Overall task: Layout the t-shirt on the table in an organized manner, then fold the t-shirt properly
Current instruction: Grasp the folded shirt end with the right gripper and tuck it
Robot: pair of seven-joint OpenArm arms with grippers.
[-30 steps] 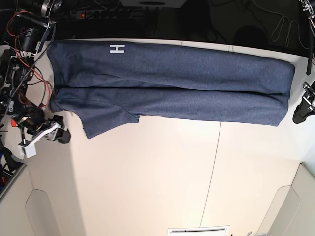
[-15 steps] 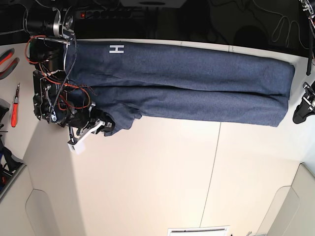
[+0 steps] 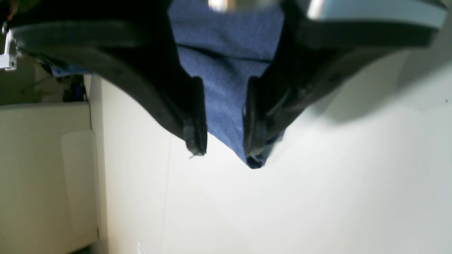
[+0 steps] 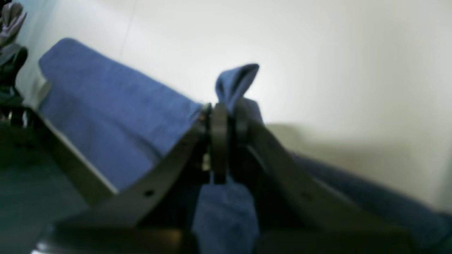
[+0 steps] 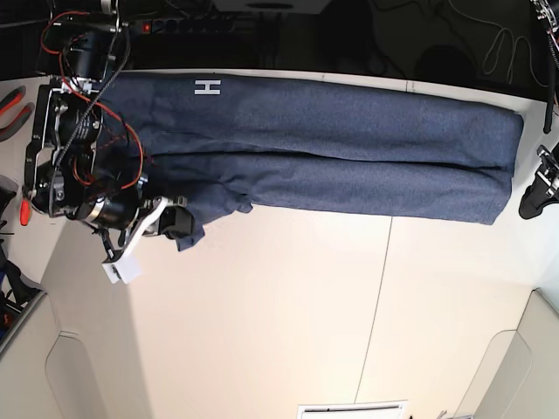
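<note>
The navy t-shirt point(image 5: 349, 148) lies folded lengthwise in a long band across the far part of the off-white table point(image 5: 288, 323). A white letter H point(image 5: 207, 86) shows near its left end. My right gripper point(image 5: 179, 227) is at the front left of the shirt, shut on the sleeve corner. In the right wrist view, the right gripper point(image 4: 226, 109) pinches a fold of the t-shirt point(image 4: 236, 81) that sticks up past the tips. My left gripper point(image 5: 533, 199) is beside the shirt's right end. In the left wrist view, the left gripper point(image 3: 224, 144) is open over the t-shirt's corner point(image 3: 226, 88).
A thin dark seam point(image 5: 376, 297) runs across the table. Red-handled pliers point(image 5: 10, 100) lie at the far left edge. A power strip point(image 5: 175, 22) and cables sit behind the table. Pale side panels point(image 5: 79, 375) stand at the near corners. A white object point(image 5: 349, 408) is at the front edge.
My right arm swung from the table's left edge over to the shirt's sleeve and shut on its corner, bunching it. The left arm has not moved.
</note>
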